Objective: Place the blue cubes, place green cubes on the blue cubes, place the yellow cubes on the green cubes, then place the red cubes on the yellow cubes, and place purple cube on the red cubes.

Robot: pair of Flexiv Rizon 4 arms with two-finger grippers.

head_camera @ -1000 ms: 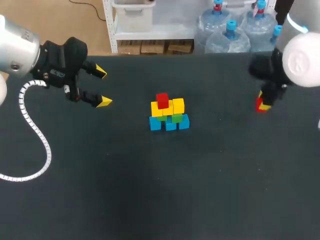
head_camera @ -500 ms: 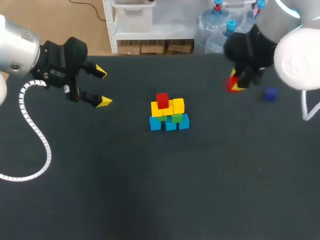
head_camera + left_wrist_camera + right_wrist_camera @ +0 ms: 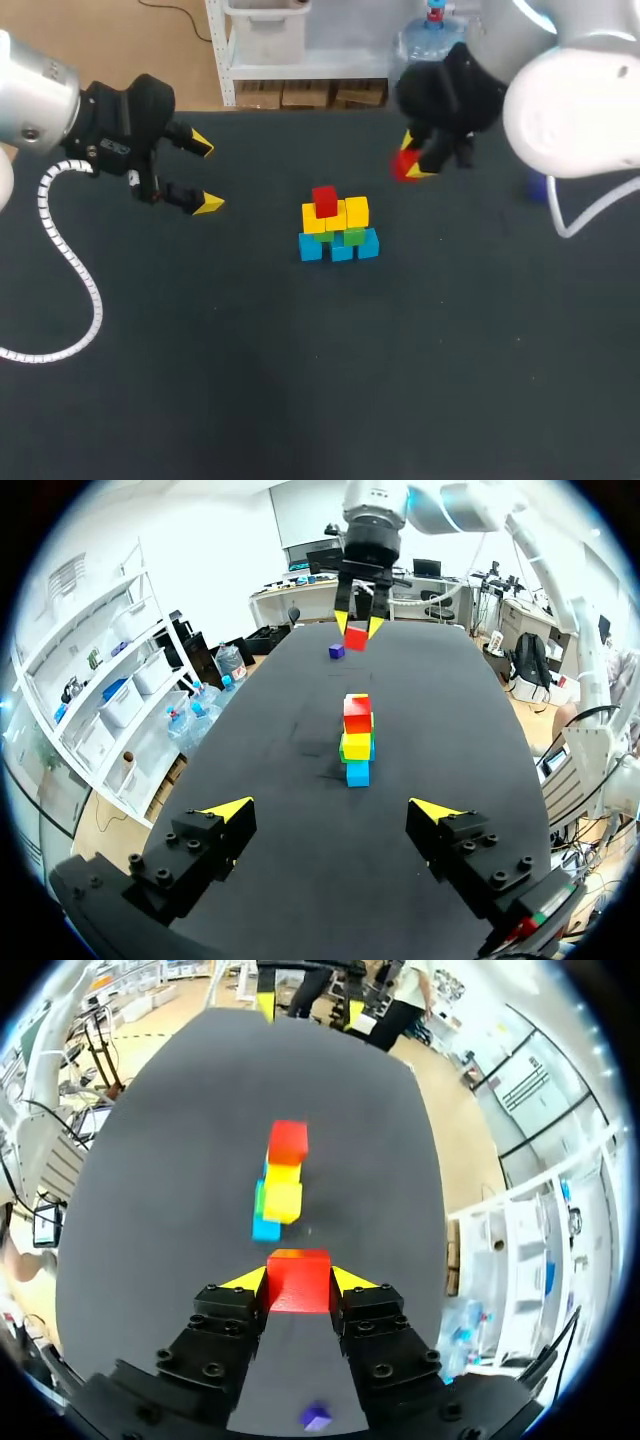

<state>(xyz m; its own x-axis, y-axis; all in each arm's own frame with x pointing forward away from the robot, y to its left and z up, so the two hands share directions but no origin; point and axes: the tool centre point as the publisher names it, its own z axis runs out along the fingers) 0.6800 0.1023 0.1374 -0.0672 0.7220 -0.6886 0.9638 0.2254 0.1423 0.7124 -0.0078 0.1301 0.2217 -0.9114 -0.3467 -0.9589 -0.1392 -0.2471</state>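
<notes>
Red cube point(image 3: 298, 1282): solid colour, flat faces, clamped between right jaws.

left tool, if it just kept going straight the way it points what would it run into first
Probably the stack of cubes, dead ahead of the open left tool, with nothing before it. Height is unclear, so it might meet the table first.
</notes>
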